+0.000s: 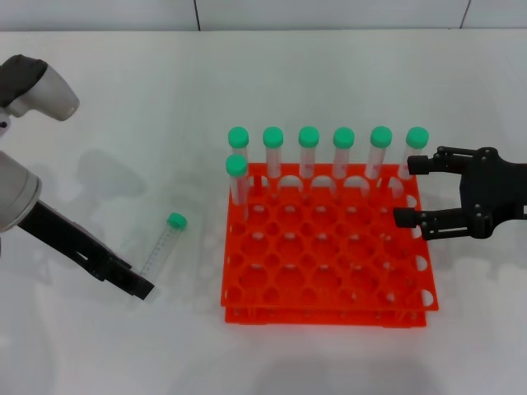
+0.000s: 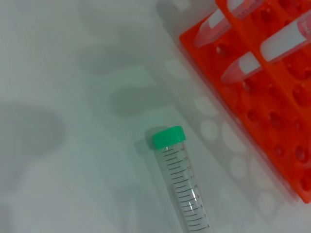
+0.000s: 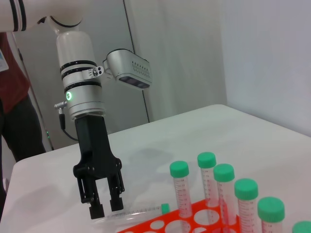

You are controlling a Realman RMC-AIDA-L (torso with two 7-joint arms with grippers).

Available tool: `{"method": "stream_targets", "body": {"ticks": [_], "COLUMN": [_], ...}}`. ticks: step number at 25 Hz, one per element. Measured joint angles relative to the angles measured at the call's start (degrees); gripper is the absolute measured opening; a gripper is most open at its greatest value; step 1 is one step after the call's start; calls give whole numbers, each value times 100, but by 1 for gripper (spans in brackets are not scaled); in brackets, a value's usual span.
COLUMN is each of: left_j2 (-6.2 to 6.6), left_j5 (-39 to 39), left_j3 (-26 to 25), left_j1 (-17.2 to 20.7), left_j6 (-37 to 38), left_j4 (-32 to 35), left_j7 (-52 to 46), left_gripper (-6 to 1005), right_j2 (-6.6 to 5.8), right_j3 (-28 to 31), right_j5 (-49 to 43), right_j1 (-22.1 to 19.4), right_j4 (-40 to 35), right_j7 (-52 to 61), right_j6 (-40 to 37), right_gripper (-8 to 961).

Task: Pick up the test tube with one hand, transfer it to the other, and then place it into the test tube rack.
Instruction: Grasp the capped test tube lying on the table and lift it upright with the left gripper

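The test tube [image 1: 161,243] lies on the white table left of the rack, its green cap [image 1: 176,220] pointing away from me. It also shows in the left wrist view [image 2: 183,187]. My left gripper [image 1: 138,285], on the silver arm with the green ring, hangs low at the tube's bottom end. In the right wrist view the left gripper [image 3: 107,208] is open, its tips just above the tube [image 3: 133,215]. My right gripper [image 1: 409,191] is open and empty over the right back edge of the orange test tube rack [image 1: 329,288].
Several green-capped tubes [image 1: 309,152] stand in the rack's back row, and one [image 1: 237,177] in the second row at the left. The other rack holes are empty. The rack also shows in the left wrist view [image 2: 284,121].
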Motion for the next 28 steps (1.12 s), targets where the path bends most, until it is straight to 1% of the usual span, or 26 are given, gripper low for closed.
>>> {"method": "stream_targets", "body": {"ticks": [5, 10, 20, 28], "left_j2": [-15, -20, -25, -58], "left_j5": [0, 0, 27, 123], "left_j3": [10, 12, 160, 162], "left_j1": [-34, -50, -135, -140], "left_j6": [-25, -67, -137, -197], "left_j4": [0, -3, -143, -149], "left_j7": [3, -7, -15, -9], "left_gripper": [596, 515, 472, 438], "right_j2": [0, 0, 0, 0], "right_j3": [0, 0, 5, 18], "right_j5": [-1, -2, -3, -3], "right_j1": [-1, -1, -1, -1], "right_j4": [0, 4, 67, 70], "right_j7": [0, -14, -70, -70], "right_j6": [0, 0, 0, 0], "right_gripper": [870, 870, 870, 867]}}
